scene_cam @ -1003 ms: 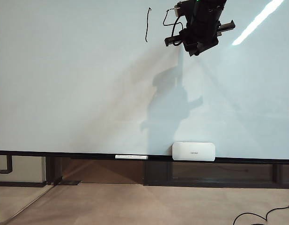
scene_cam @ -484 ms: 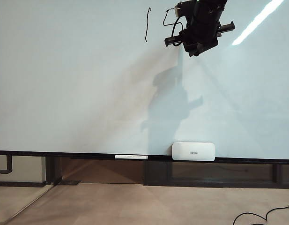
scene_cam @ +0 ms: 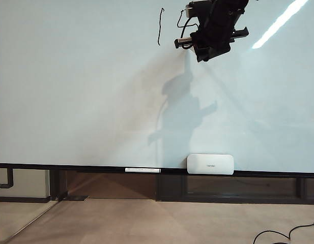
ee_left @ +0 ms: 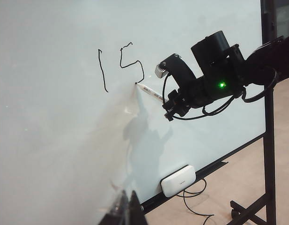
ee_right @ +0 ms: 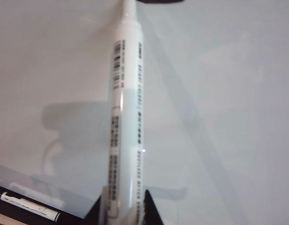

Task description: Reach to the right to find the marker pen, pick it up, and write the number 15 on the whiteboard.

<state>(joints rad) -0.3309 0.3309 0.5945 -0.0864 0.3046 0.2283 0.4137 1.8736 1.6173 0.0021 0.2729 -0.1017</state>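
The whiteboard point(scene_cam: 70, 91) fills the exterior view. High on it stands the black 1 point(scene_cam: 160, 26); my right arm covers most of the 5 there. In the left wrist view the number 15 point(ee_left: 121, 63) shows whole. My right gripper point(scene_cam: 205, 38) point(ee_left: 172, 103) point(ee_right: 123, 206) is shut on the marker pen point(ee_right: 126, 117) point(ee_left: 151, 93). The pen's tip rests on the board at the low end of the 5. My left gripper point(ee_left: 129, 208) is held up, away from the board, fingers together with nothing between them.
A white eraser point(scene_cam: 210, 163) point(ee_left: 178, 180) and a thin white pen point(scene_cam: 142, 170) point(ee_right: 29, 206) lie on the dark tray rail point(scene_cam: 85, 169). A black cable point(scene_cam: 284, 234) trails on the floor at the lower right. The board's stand point(ee_left: 268, 154) is at its right edge.
My right gripper with the marker pen has shifted a little left along the board, and its shadow has moved left with it. The left arm has not moved.
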